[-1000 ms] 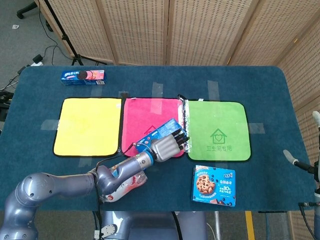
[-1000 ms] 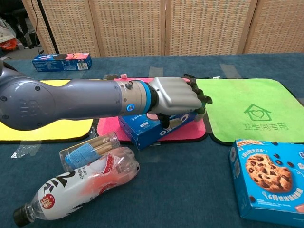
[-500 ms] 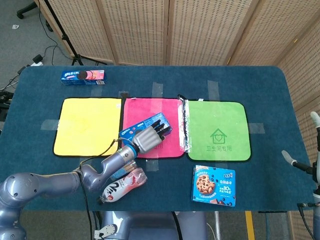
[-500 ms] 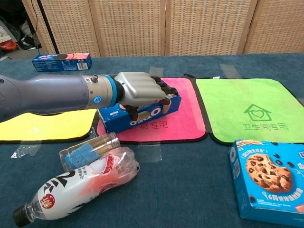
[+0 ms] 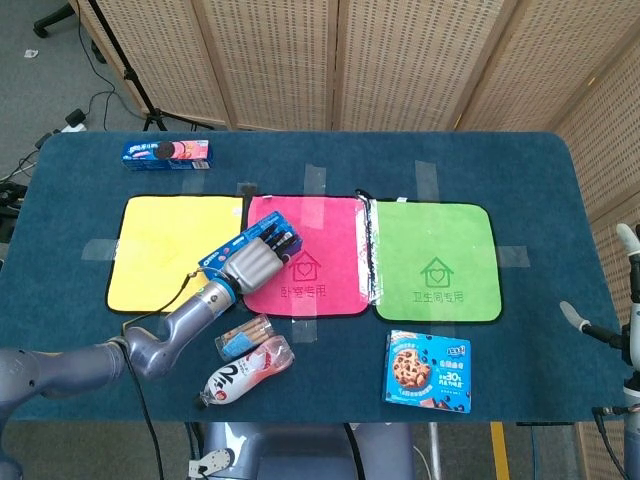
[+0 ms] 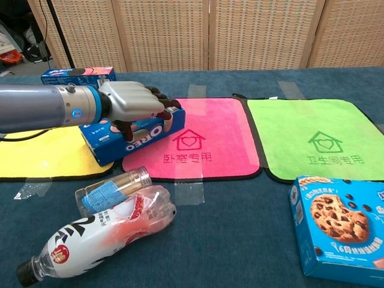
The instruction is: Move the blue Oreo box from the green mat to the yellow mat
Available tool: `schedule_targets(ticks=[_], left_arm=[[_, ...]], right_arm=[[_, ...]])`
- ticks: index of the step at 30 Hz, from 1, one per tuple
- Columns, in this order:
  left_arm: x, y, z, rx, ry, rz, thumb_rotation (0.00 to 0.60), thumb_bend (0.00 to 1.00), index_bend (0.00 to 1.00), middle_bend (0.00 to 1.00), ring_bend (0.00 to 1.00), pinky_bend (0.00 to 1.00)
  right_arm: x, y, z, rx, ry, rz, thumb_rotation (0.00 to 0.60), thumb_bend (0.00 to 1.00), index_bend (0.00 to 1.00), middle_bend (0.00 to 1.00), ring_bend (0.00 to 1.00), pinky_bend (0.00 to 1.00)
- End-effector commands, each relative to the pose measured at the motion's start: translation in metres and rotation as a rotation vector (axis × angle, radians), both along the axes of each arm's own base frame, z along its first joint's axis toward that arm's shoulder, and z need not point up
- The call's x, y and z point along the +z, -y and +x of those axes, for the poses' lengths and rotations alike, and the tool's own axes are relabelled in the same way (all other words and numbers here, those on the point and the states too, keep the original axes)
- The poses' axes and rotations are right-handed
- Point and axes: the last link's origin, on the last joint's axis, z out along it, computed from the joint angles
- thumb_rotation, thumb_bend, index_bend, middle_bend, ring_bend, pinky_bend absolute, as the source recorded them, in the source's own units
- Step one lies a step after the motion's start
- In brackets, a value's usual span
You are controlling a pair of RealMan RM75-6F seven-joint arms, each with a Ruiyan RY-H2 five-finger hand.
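The left hand point(image 6: 129, 103) has its fingers wrapped over the top of the blue Oreo box point(image 6: 133, 135), gripping it from above, and that's a sensible hold: the box is long and flat, so a clamp across its narrow width keeps it from swinging. In the chest view the box sits left of centre, carried tilted with its right end higher, off the green mat point(image 6: 318, 141) entirely and straddling the seam where the pink mat point(image 6: 210, 144) meets the yellow mat point(image 6: 42, 157). From the head view the same hand point(image 5: 252, 263) shows at middle left, the box point(image 5: 240, 250) angled across the pink mat's left edge.

The goal is just to the left now. Judging by the lie of things, most of the carry is done and only the final shift and set-down remain.

Below the hand, at lower left of the chest view, a small jar point(image 6: 114, 188) and a plastic bottle point(image 6: 99, 234) lie on their sides on the table point(image 6: 240, 240), close enough under the arm to be worth avoiding. A second Oreo pack point(image 6: 78, 76) rests at upper left, a cookie box point(image 6: 339, 225) at lower right.

The right hand point(image 5: 625, 335) barely peeks in at the head view's right edge; it is open.
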Motion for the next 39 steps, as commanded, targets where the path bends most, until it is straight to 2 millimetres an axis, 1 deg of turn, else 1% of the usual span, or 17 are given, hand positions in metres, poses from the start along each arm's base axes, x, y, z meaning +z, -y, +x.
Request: schedule_targets(ticks=[1,5,12,15,16,18,25,27,29,31,32,33,34,35,36,37,39], left_arm=[[0.008,-0.001,-0.013,0.021,-0.006,0.013,0.6,0.56,0.31,0.06,0.01,0.03],[0.018,-0.003,-0.028,0.051,-0.01,0.031,0.6,0.56,0.31,0.06,0.01,0.03],[0.042,-0.008,-0.061,0.114,-0.019,0.084,0.6,0.56,0.31,0.05,0.01,0.03],[0.055,-0.009,-0.081,0.168,-0.009,0.115,0.6,0.56,0.31,0.06,0.01,0.03],[0.057,-0.009,-0.083,0.171,-0.01,0.118,0.6,0.56,0.31,0.06,0.01,0.03],[0.068,-0.011,-0.097,0.192,-0.017,0.144,0.6,0.56,0.31,0.05,0.01,0.03],[0.093,-0.007,-0.135,0.284,-0.001,0.197,0.6,0.56,0.31,0.05,0.01,0.04],[0.099,-0.007,-0.14,0.3,0.013,0.213,0.6,0.55,0.31,0.03,0.01,0.04],[0.103,-0.007,-0.137,0.301,0.054,0.227,0.6,0.53,0.3,0.0,0.0,0.03],[0.109,-0.007,-0.124,0.279,0.146,0.245,0.6,0.47,0.29,0.0,0.0,0.02],[0.116,-0.006,-0.112,0.255,0.23,0.257,0.6,0.43,0.28,0.0,0.0,0.01],[0.127,-0.003,-0.097,0.219,0.342,0.268,0.6,0.39,0.26,0.0,0.0,0.0],[0.134,-0.001,-0.092,0.201,0.392,0.269,0.6,0.36,0.25,0.0,0.0,0.0],[0.143,0.001,-0.085,0.182,0.457,0.278,0.6,0.3,0.22,0.0,0.0,0.0],[0.151,0.004,-0.082,0.17,0.497,0.279,0.6,0.23,0.17,0.0,0.0,0.0],[0.164,0.008,-0.079,0.155,0.557,0.291,0.6,0.18,0.12,0.0,0.0,0.0],[0.181,0.015,-0.081,0.156,0.601,0.311,0.6,0.04,0.02,0.0,0.0,0.0]], right_arm=[[-0.001,0.0,0.001,0.002,0.0,0.002,0.6,0.0,0.0,0.0,0.0,0.0],[-0.001,-0.001,0.002,0.005,-0.001,0.004,0.6,0.0,0.0,0.0,0.0,0.0],[-0.002,-0.002,0.003,0.01,0.002,0.005,0.6,0.0,0.0,0.0,0.0,0.0],[-0.001,-0.002,0.003,0.013,0.005,0.007,0.6,0.0,0.0,0.0,0.0,0.0],[-0.001,-0.002,0.004,0.013,0.005,0.007,0.6,0.0,0.0,0.0,0.0,0.0],[-0.001,-0.002,0.004,0.016,0.007,0.008,0.6,0.0,0.0,0.0,0.0,0.0],[-0.004,-0.002,0.008,0.03,0.011,0.023,0.6,0.0,0.0,0.0,0.0,0.0],[-0.006,-0.002,0.009,0.035,0.008,0.029,0.6,0.0,0.0,0.0,0.0,0.0],[-0.007,-0.002,0.01,0.04,0.005,0.034,0.6,0.0,0.0,0.0,0.0,0.0],[-0.008,-0.002,0.011,0.043,0.003,0.037,0.6,0.0,0.0,0.0,0.0,0.0],[-0.008,-0.001,0.012,0.044,0.003,0.038,0.6,0.0,0.0,0.0,0.0,0.0],[-0.009,-0.001,0.012,0.046,0.002,0.04,0.6,0.0,0.0,0.0,0.0,0.0],[-0.009,-0.001,0.013,0.047,0.002,0.041,0.6,0.0,0.0,0.0,0.0,0.0],[-0.009,-0.001,0.013,0.048,0.002,0.043,0.6,0.0,0.0,0.0,0.0,0.0],[-0.01,-0.001,0.014,0.049,0.001,0.044,0.6,0.0,0.0,0.0,0.0,0.0],[-0.01,-0.001,0.014,0.05,0.001,0.044,0.6,0.0,0.0,0.0,0.0,0.0],[-0.01,-0.001,0.014,0.05,0.001,0.043,0.6,0.0,0.0,0.0,0.0,0.0]])
